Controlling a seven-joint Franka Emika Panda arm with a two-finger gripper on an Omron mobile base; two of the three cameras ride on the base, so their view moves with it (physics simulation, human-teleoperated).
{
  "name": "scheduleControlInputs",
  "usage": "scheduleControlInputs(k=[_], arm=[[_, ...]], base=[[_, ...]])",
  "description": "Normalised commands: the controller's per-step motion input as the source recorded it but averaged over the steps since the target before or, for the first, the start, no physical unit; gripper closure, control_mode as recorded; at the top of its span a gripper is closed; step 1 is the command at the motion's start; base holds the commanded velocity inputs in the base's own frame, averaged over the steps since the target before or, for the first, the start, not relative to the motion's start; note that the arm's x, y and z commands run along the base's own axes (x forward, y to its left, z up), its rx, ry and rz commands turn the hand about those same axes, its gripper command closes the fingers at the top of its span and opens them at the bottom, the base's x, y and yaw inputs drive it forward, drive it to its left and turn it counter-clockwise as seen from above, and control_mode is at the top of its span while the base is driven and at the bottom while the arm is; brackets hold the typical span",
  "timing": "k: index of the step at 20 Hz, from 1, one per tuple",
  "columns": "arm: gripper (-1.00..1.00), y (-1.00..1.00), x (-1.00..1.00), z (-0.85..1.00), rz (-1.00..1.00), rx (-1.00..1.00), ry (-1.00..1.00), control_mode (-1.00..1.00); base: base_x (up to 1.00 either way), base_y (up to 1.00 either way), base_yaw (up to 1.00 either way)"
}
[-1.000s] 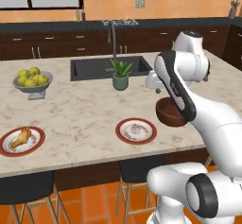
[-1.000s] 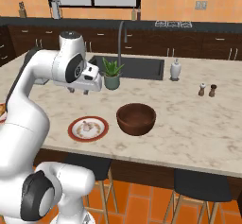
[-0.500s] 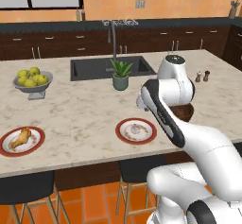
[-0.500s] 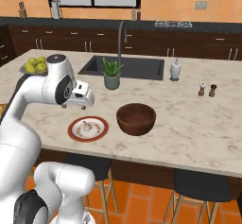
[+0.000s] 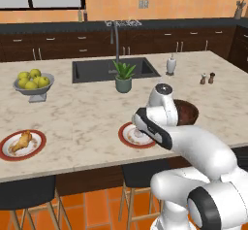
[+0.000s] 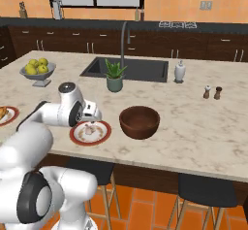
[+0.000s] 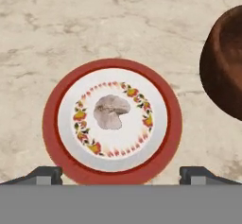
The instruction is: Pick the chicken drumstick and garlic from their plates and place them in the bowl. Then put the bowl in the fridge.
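The pale garlic (image 7: 111, 110) lies in the middle of a red-rimmed plate (image 7: 52, 124) near the counter's front edge. My gripper (image 7: 122, 173) hangs straight above this plate, open, its fingertips (image 7: 45, 173) wide apart with nothing between them. From the right base, the gripper (image 6: 92, 116) sits just over the garlic (image 6: 88, 130). The dark reddish-brown bowl (image 6: 139, 122) stands to the right of that plate, empty. Far to the left, the golden drumstick (image 5: 22, 141) rests on the other plate (image 5: 9, 154). The fridge is out of view.
A grey footed bowl of yellow-green fruit (image 5: 34, 83) stands at the back left. A potted plant (image 5: 124, 76) sits by the sink (image 5: 104, 70). A white bottle (image 5: 170, 65) and two shakers (image 5: 207, 78) stand at the back right. Stools (image 6: 203, 190) tuck under the front edge.
The arm has swung left from beside the bowl and dropped low, bringing the hand down over the garlic plate. Bowl, plates and food have not moved.
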Motion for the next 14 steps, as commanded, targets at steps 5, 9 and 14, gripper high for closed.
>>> scheduleControlInputs(k=[5,9,14], arm=[[-1.0,0.24,0.68,-0.65,0.0,-0.02,0.0,-1.0],[-1.0,0.14,0.15,-0.44,0.0,0.0,0.0,-1.0],[-1.0,0.02,0.06,-0.33,0.0,0.0,0.04,-1.0]], base=[[0.0,0.0,0.0],[0.0,0.0,0.0],[0.0,0.0,0.0]])
